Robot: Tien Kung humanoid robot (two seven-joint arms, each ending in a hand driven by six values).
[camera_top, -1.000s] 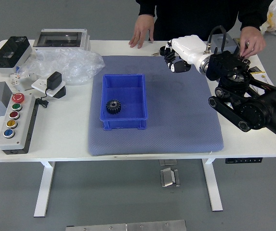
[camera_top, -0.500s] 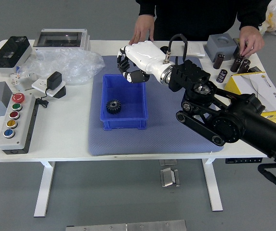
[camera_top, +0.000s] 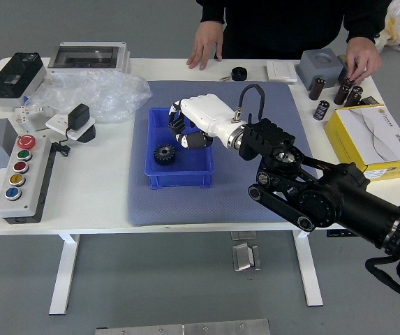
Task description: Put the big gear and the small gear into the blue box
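My right hand [camera_top: 189,125] is over the back right part of the blue box [camera_top: 179,181]. Its black fingers point down and left, but what they hold, if anything, is hidden. A black gear [camera_top: 164,155] lies inside the box at the left, just in front of the fingertips. No second gear can be made out. My left arm is out of view.
A person stands at the far side, one hand resting on the table edge, the other touching a dark cylinder [camera_top: 344,91]. Several such cylinders and a yellow box [camera_top: 371,139] are at the right. Plastic wrap [camera_top: 105,95] and a button panel [camera_top: 25,178] are left.
My right hand has moved left from the mat's back right to over the blue box, then slightly lower. The gear in the box has not moved.
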